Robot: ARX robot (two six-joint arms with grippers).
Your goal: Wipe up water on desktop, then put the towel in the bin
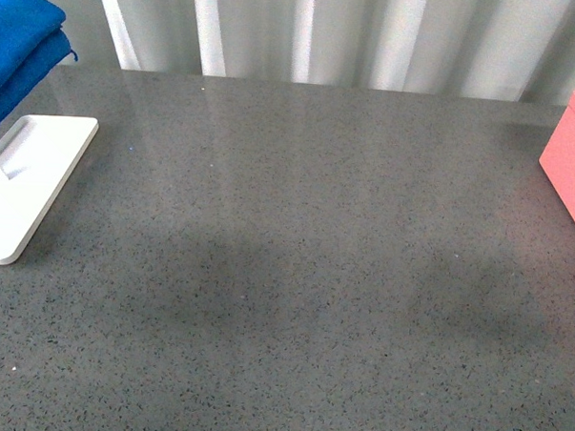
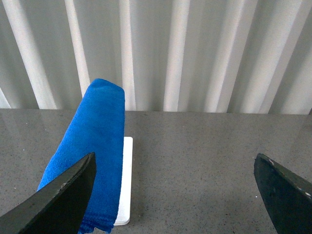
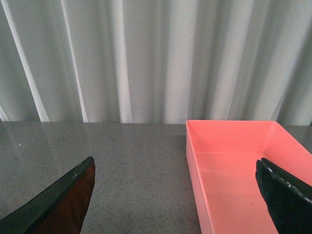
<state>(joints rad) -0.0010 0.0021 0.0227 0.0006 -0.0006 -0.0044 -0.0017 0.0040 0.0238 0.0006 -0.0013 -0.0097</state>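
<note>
Left claw (image 2: 174, 161) is spread wide with nothing between its fingers, and the towel (image 2: 92, 136) sits right ahead of it. The blue cloth is folded over the white stand (image 2: 126, 180), with its long fold running away from the claw toward the pleated curtain (image 2: 195, 53). It isn't centred in the gap: it lines up with one finger and part of it sits behind that tip. My read is the claw has to shift sideways across the fold before it closes.

From the front, the towel (image 1: 18, 41) is at the far left edge above the white stand (image 1: 31, 176), and the bin (image 1: 571, 161) is at the far right, with the worktop (image 1: 297, 225) stretching between them. So the left arm is the nearer one for the pick-up.

Right claw (image 3: 175, 163) is also gaping and holding nothing, parked facing the pink bin (image 3: 192, 165), which looks empty. Neither arm shows in the front view.

Water? I can't pick out a puddle on that speckled sheen, so it may be hiding in the glare.
</note>
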